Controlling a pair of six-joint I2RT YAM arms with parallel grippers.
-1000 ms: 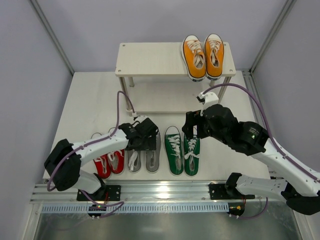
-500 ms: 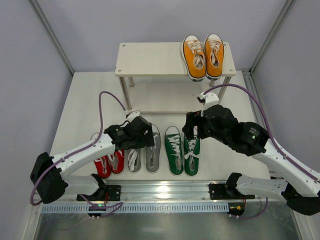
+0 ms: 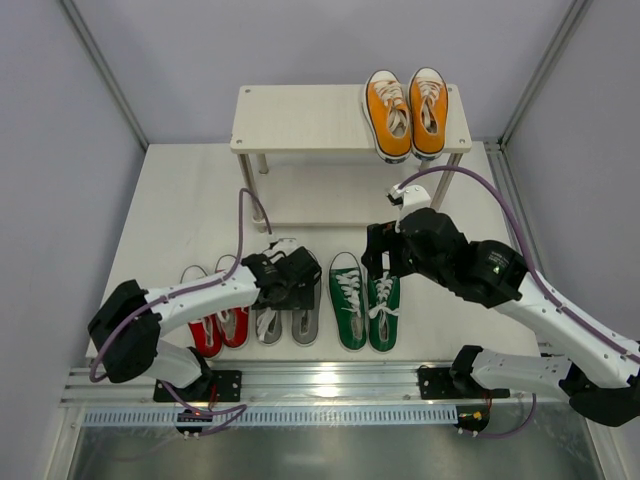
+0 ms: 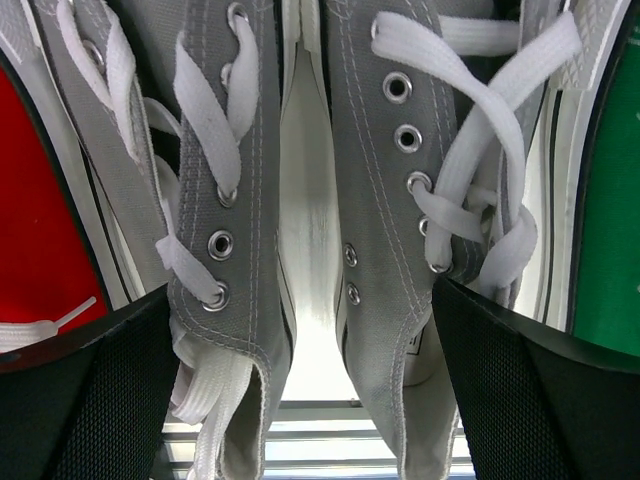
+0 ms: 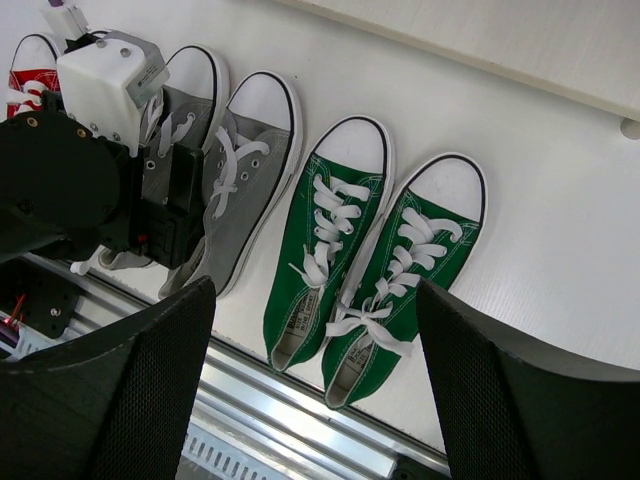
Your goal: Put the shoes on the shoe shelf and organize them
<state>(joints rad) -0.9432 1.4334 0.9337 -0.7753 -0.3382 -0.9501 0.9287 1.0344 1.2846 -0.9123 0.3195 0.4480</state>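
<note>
One pair, the orange shoes (image 3: 405, 112), sits on the top board of the shoe shelf (image 3: 300, 118). The red pair (image 3: 215, 325), grey pair (image 4: 250, 200) and green pair (image 5: 325, 240) stand in a row on the table (image 3: 180, 200), so most of the job remains. My left pincer (image 4: 302, 290) is spread wide, straddling the grey pair, perhaps not yet touching it. My right pincer (image 5: 315, 300) hangs apart above the green pair.

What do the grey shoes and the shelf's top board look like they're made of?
Grey shoes: woven fabric, likely canvas, matte, with visible stitched seams. Their eyelets are shiny, seemingly metal, and the laces are flat white textile. Top board: pale, matte, wood-look surface, perhaps laminate rather than solid wood; the view cannot settle it.
</note>
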